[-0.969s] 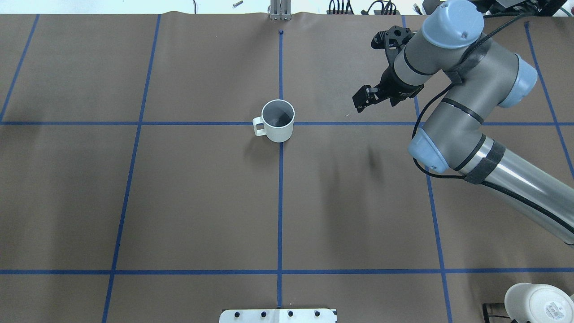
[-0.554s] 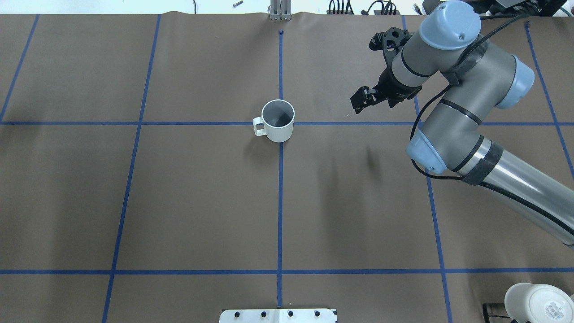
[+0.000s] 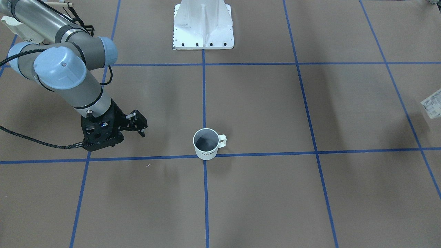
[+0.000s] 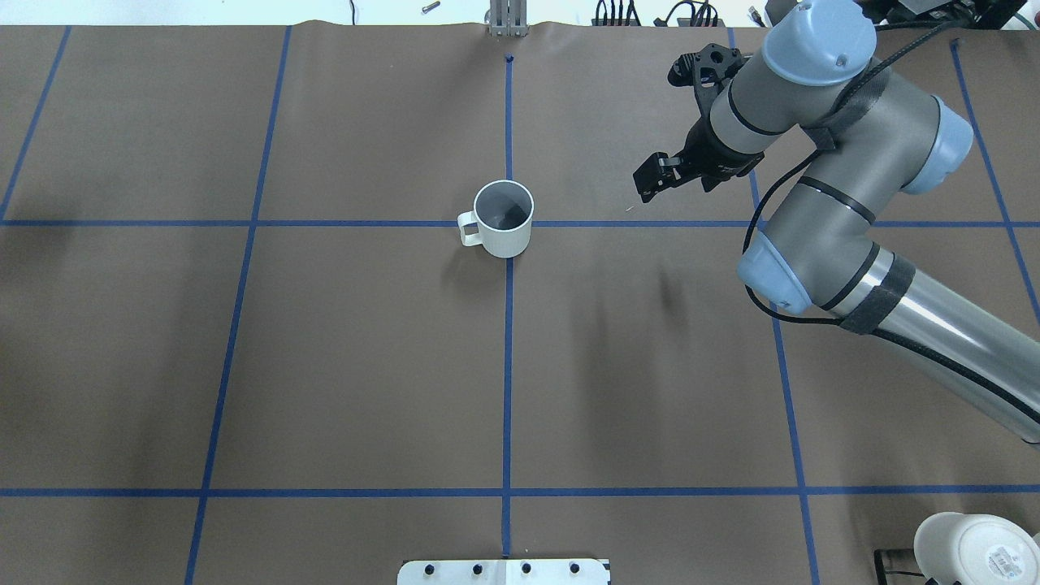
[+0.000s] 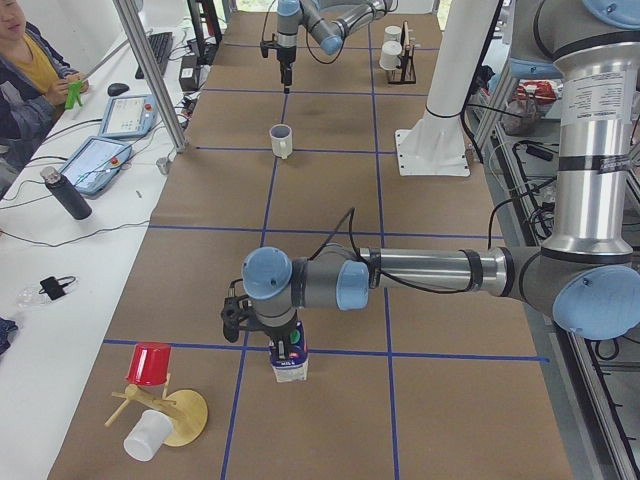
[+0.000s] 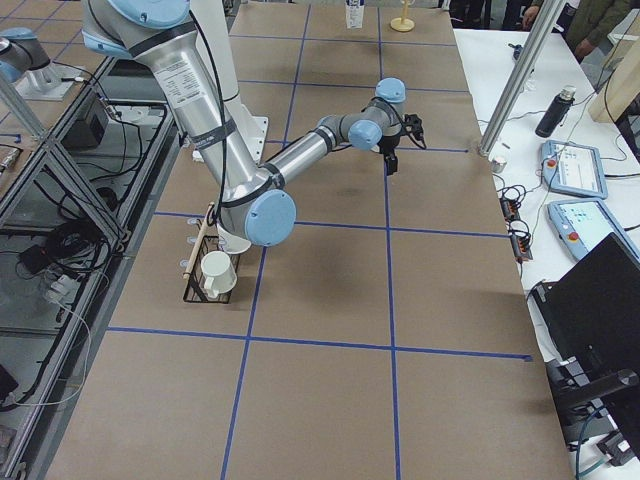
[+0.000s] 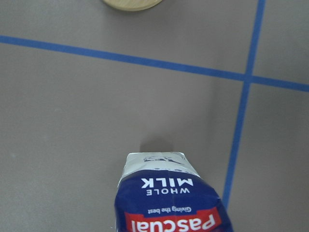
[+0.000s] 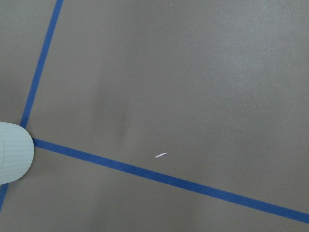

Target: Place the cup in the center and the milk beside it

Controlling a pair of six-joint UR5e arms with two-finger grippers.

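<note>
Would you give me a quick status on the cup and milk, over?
Cup upright at centre cross. Right hand empty, off to its side. Left hand over milk at table's left end, grip unconfirmed. Nothing seen between.

White cup [image 4: 504, 227], dark-blue milk [image 7: 169, 193], brown table [image 4: 366, 366] gridded blue.

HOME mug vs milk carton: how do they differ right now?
The HOME mug stands free at the centre of the table; the milk carton is at its left end, under the left gripper. The mug is white and open-topped; the carton is blue over white. Both are upright.
</note>
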